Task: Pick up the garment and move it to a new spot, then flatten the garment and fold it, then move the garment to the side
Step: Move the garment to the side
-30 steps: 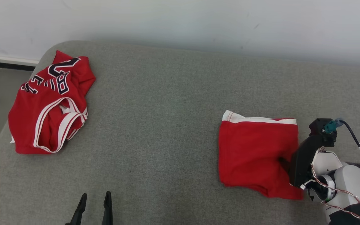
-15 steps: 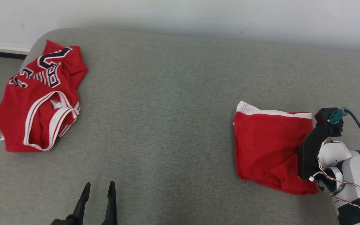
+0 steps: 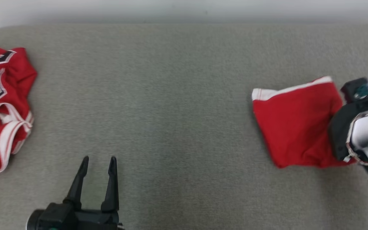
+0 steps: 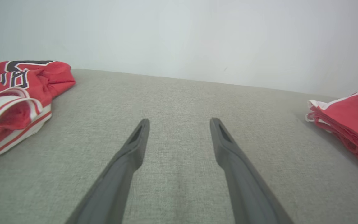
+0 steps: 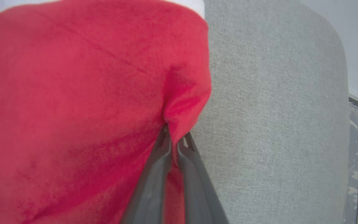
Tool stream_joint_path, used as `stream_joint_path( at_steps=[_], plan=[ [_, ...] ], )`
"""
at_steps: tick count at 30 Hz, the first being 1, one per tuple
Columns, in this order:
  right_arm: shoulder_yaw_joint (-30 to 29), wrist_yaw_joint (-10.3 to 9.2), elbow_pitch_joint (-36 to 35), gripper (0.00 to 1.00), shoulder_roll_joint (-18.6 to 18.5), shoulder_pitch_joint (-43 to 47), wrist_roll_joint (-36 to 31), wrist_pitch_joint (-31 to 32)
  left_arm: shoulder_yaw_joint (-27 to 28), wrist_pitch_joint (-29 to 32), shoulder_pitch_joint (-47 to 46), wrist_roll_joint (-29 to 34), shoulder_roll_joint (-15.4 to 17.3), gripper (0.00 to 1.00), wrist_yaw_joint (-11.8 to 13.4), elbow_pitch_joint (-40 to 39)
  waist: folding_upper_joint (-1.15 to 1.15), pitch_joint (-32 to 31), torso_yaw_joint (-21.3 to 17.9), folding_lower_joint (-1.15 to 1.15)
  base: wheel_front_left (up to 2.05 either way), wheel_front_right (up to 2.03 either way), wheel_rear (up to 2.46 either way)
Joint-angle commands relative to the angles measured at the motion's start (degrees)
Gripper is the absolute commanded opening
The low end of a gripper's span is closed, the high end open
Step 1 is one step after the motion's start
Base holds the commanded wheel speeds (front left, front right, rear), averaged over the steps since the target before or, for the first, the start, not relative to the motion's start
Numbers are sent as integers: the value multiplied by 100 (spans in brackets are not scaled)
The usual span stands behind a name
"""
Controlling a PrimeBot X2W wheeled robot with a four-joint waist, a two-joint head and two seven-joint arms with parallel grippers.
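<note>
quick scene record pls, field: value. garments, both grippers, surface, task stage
surface: grey fabric cushion, pale wall behind
garment_1: folded red garment, white band on far edge, right side of cushion
garment_2: crumpled red jersey, white trim, dark lettering, far left
right: right gripper shut, pinching an edge fold of the folded red garment
left: left gripper open, holding nothing, over bare cushion, front left
task_stage: fold looks done; move to the side likely the step left
</note>
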Motion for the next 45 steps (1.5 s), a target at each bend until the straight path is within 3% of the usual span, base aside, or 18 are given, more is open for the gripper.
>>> stream_joint_path(
  at_steps=[1, 10, 21, 31, 45],
  plan=[
    [38, -16, 23, 0, -157, -152, 71, -114, -2, -18, -158, 108, -3, 100, -36, -73, -1, 516, -502, 0, 0, 0, 0],
    [167, -16, 423, 0, -758, -735, 244, -973, -64, -18, -634, 409, 164, 100, -76, -508, -1, 1321, -1281, 0, 0, 0, 0],
    [132, -16, 760, 0, -1267, -1145, 109, -2067, -385, -18, -1030, 534, 549, 100, -81, -1058, -1, 2000, -1833, 0, 0, 0, 0],
    [99, -16, 923, 0, -1495, -1371, -99, -2830, -423, -11, -1130, 516, 739, 100, -82, -1187, -1, 2204, -2001, 0, 0, 0, 0],
    [59, -16, 916, 0, -1572, -1564, -469, -3461, -545, 9, -1140, 499, 761, 100, -86, -1093, -1, 2302, -1981, 0, 0, 0, 0]
  ],
)
